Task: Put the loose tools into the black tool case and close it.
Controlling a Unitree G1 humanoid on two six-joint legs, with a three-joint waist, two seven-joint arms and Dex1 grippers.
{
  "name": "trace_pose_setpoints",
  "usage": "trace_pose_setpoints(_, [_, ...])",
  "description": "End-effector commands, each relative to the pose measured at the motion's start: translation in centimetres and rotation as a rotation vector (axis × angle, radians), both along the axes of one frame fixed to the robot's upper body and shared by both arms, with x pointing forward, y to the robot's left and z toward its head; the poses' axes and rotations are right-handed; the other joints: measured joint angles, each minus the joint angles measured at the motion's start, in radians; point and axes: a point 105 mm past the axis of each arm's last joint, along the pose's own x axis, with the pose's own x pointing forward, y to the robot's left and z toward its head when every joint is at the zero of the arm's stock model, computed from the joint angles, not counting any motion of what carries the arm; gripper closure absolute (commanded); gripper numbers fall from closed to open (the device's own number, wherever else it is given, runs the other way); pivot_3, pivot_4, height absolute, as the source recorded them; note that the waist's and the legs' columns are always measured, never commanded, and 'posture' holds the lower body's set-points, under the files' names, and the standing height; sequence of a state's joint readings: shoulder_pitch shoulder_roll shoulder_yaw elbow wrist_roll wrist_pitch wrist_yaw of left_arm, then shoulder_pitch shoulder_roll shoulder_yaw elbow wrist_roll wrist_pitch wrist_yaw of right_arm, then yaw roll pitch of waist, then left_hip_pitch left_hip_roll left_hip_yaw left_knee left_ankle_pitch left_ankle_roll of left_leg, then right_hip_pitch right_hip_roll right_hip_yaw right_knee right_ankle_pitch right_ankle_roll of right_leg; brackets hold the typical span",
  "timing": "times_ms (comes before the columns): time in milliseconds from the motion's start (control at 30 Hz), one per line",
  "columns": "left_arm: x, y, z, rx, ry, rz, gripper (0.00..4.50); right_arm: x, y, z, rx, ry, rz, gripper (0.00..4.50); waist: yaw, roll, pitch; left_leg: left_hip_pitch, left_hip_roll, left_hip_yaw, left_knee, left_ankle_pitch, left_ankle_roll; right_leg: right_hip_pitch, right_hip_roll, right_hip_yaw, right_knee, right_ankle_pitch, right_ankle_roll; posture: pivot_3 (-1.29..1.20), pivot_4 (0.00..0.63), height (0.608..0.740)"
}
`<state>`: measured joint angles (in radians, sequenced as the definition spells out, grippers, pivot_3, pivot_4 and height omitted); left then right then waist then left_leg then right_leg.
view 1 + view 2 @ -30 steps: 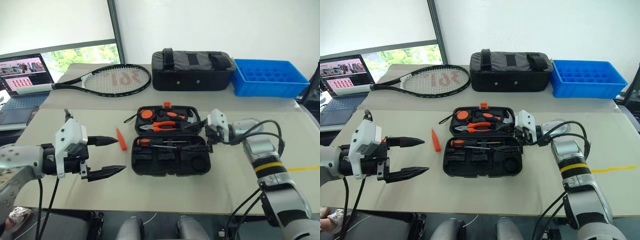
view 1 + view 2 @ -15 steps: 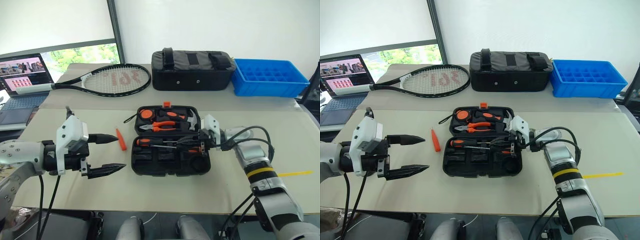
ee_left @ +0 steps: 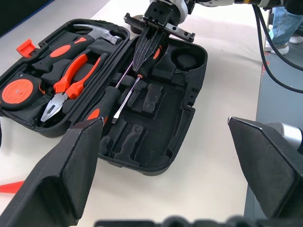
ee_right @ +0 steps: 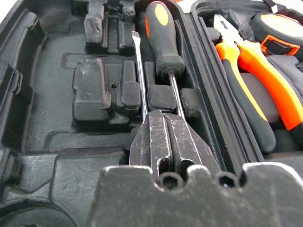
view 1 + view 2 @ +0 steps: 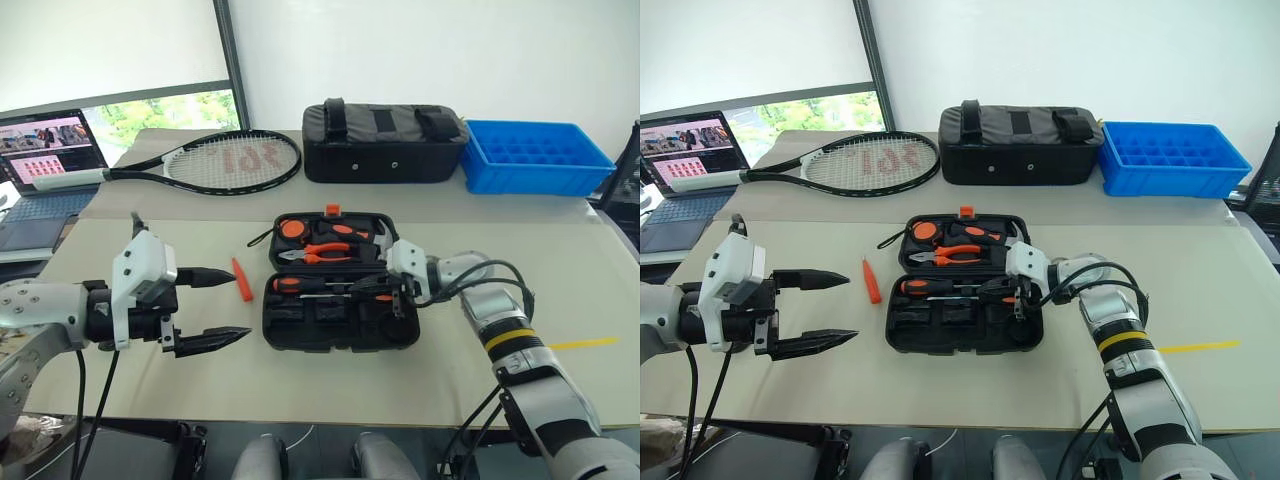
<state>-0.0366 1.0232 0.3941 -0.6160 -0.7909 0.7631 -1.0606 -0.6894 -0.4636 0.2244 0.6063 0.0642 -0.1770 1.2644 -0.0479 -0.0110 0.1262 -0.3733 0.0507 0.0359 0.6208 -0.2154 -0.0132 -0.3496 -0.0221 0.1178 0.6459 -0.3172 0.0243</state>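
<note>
The black tool case (image 5: 340, 340) lies open at the table's centre. Pliers (image 5: 318, 253), a tape measure (image 5: 294, 228) and a hammer sit in its far half. Two screwdrivers (image 4: 163, 38) lie side by side in its near half. My right gripper (image 5: 370, 290) is shut, reaching in from the right, its tips (image 4: 163, 120) down on the screwdriver shafts; nothing shows between the fingers. A small orange pointed piece (image 5: 242, 279) lies loose on the table left of the case. My left gripper (image 5: 240, 304) hovers open left of that piece, holding nothing.
A tennis racket (image 5: 230, 160), a black fabric bag (image 5: 385, 125) and a blue crate (image 5: 535, 150) line the back of the table. A laptop (image 5: 45, 150) stands at the far left. A cable trails from my right wrist beside the case.
My right gripper has moved left from the case's right edge to over its near half, sunk a little and shut. The left gripper has stayed where it was.
</note>
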Motion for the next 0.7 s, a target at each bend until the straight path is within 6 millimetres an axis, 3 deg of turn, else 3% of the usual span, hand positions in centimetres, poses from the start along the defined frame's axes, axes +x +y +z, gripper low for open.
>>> trace_pose_setpoints(33, [0.0, 0.1, 0.3, 0.003, -0.031, 0.009, 0.00, 0.1, -0.8, 0.9, 0.083, 0.030, -0.050, 4.48, 0.000, 0.000, 0.000, 0.000, 0.000, 0.000, 0.000, 0.000, 0.000, 0.000, 0.000, 0.000, 0.000, 0.000, 0.000, 0.00, 0.150, 0.707])
trace_pose_setpoints(133, [0.6, 0.7, -0.4, -0.011, -0.019, 0.085, 0.00, -0.2, -1.2, 2.8, 0.158, 0.011, -0.049, 4.48, 0.003, 0.000, 0.001, -0.003, 0.000, 0.000, 0.000, 0.000, 0.000, -0.002, 0.000, 0.000, 0.000, 0.000, 0.000, 0.00, 0.150, 0.707])
trace_pose_setpoints(233, [2.2, 1.8, -1.4, -0.015, -0.051, 0.226, 0.00, -1.1, -1.9, 4.5, 0.235, 0.019, -0.042, 3.76, 0.004, 0.001, 0.001, -0.007, 0.000, -0.001, 0.000, 0.000, 0.000, -0.005, 0.000, -0.001, 0.000, 0.000, 0.000, 0.00, 0.150, 0.707])
trace_pose_setpoints(433, [6.6, 3.0, -3.5, 0.015, -0.163, 0.569, 0.00, -2.7, -4.3, 6.3, 0.307, 0.012, -0.082, 1.56, 0.012, 0.000, 0.001, -0.007, -0.001, -0.003, -0.003, 0.000, 0.000, -0.004, -0.002, -0.002, -0.002, 0.000, 0.000, 0.00, 0.150, 0.707])
trace_pose_setpoints(533, [8.8, 3.7, -4.0, -0.028, -0.181, 0.792, 0.00, -3.5, -5.6, 6.8, 0.314, 0.007, -0.107, 0.69, 0.017, 0.000, 0.001, -0.008, -0.002, -0.003, -0.003, 0.000, 0.000, -0.004, -0.002, -0.001, -0.003, 0.000, 0.000, 0.00, 0.150, 0.707])
trace_pose_setpoints(567, [9.4, 3.9, -4.2, -0.050, -0.175, 0.863, 0.00, -3.7, -6.1, 7.0, 0.313, 0.003, -0.117, 0.19, 0.019, 0.000, 0.001, -0.009, -0.002, -0.003, -0.003, 0.000, 0.000, -0.004, -0.002, -0.001, -0.003, 0.001, 0.001, 0.00, 0.150, 0.707])
trace_pose_setpoints(700, [11.0, 3.4, -5.2, -0.140, -0.093, 1.066, 0.00, -4.3, -7.5, 7.5, 0.301, -0.037, -0.156, 0.02, 0.021, 0.000, 0.001, -0.010, -0.003, -0.005, -0.002, 0.000, 0.000, -0.004, -0.002, -0.001, -0.004, 0.001, 0.001, 0.00, 0.150, 0.707])
